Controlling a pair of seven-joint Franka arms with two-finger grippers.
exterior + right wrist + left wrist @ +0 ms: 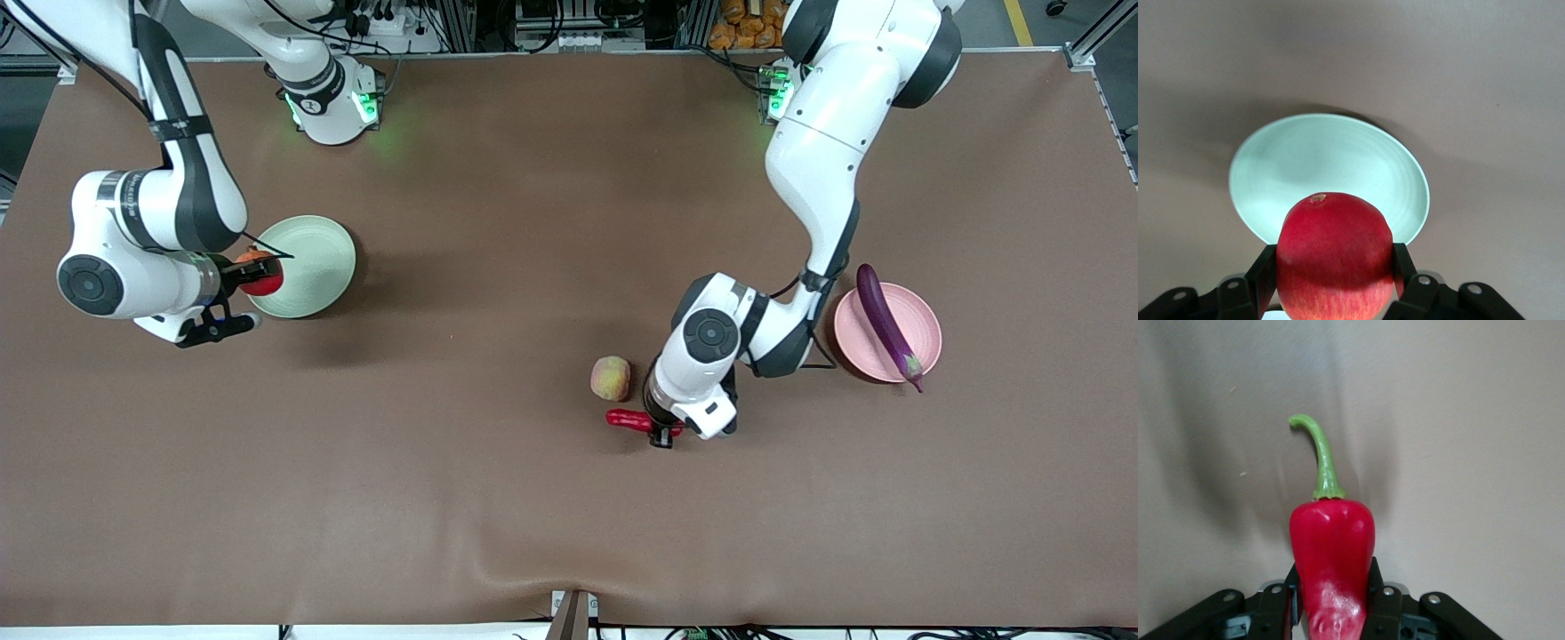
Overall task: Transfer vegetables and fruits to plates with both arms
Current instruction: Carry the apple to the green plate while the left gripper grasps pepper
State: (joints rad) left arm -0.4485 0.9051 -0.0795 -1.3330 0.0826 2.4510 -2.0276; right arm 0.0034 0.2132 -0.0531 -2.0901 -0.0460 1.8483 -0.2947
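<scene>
My left gripper (660, 428) is shut on the red chili pepper (628, 420), which is down at the table cloth just nearer the front camera than the peach-like fruit (611, 378). In the left wrist view the chili pepper (1331, 540) sits between the fingers of the left gripper (1333, 600), green stem pointing away. My right gripper (256, 271) is shut on the pomegranate (264, 282) over the rim of the pale green plate (313, 256). The right wrist view shows the pomegranate (1335, 247) in the right gripper (1335, 273), above the green plate (1328, 160). The purple eggplant (885, 322) lies across the pink plate (921, 325).
A brown cloth (498, 498) covers the whole table, with a slight wrinkle near its front edge. The left arm's forearm (813, 187) reaches down beside the pink plate. A small bracket (573, 613) sticks up at the middle of the front edge.
</scene>
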